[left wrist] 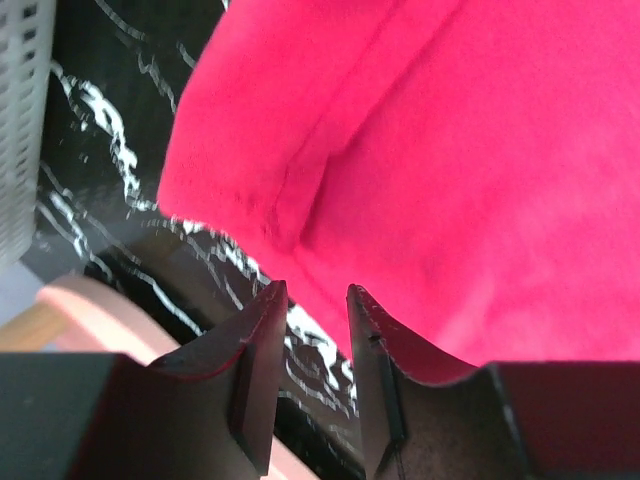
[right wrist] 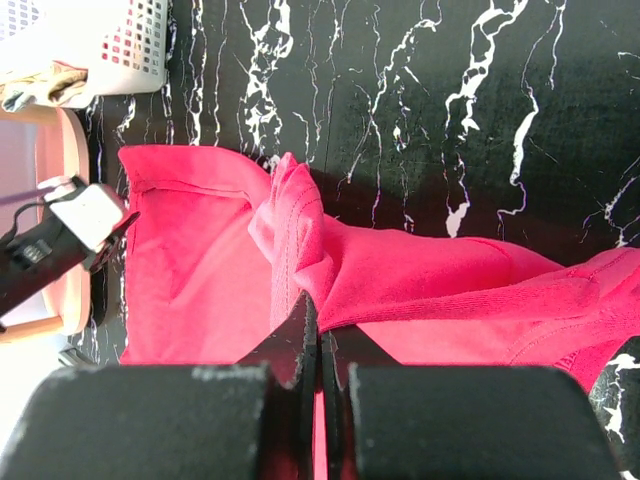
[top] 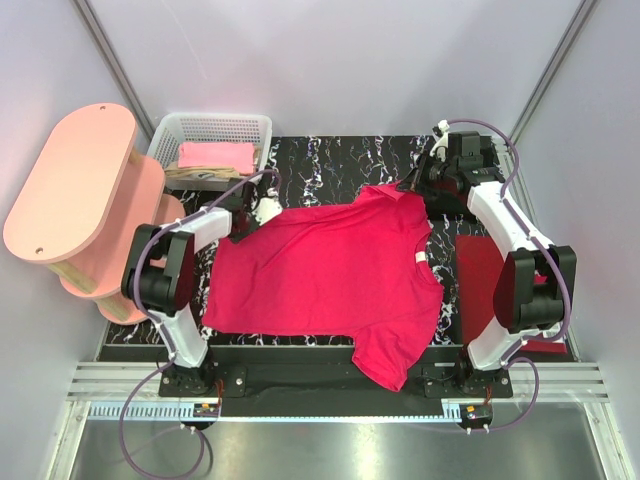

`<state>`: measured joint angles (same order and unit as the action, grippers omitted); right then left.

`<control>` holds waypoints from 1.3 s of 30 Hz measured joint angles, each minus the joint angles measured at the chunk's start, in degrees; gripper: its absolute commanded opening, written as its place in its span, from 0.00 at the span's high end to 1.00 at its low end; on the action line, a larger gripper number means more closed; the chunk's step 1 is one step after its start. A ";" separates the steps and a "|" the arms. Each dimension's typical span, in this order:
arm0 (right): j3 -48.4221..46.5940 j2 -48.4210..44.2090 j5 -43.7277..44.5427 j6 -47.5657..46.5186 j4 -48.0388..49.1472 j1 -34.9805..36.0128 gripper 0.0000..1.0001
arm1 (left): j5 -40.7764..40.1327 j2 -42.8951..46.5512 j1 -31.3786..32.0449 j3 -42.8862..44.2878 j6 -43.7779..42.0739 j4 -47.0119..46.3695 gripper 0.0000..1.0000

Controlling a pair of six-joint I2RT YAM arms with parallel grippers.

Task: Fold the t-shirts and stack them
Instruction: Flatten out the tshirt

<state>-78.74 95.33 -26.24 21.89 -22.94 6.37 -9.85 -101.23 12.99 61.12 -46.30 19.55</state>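
A crimson-red t-shirt lies spread on the black marbled mat, its white neck tag at the right. My right gripper is at the shirt's far right sleeve. In the right wrist view it is shut on a bunched fold of the red cloth. My left gripper is at the shirt's far left corner. In the left wrist view it is open and empty, with the hemmed corner of the shirt just ahead of the fingertips.
A white basket at the back left holds a folded pink tee over a beige one. A pink three-tier shelf stands at the left. A flat dark-red rectangle lies under my right arm.
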 measured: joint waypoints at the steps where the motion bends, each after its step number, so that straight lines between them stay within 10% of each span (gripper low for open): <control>1: 0.00 0.00 0.00 -0.02 0.02 0.02 1.00 | -0.02 -1.14 0.00 0.90 0.07 0.15 0.66; 32: 0.00 0.39 -0.44 -0.02 0.76 0.28 1.00 | -0.17 -8.48 -0.96 7.52 0.70 0.46 0.69; 39: 0.00 0.39 -0.44 -0.02 0.76 0.28 1.00 | -0.46 -10.36 -2.16 9.38 0.04 0.24 0.88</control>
<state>-78.74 95.72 -26.68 21.87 -22.17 6.66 -10.31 -111.59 10.83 70.50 -46.26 19.79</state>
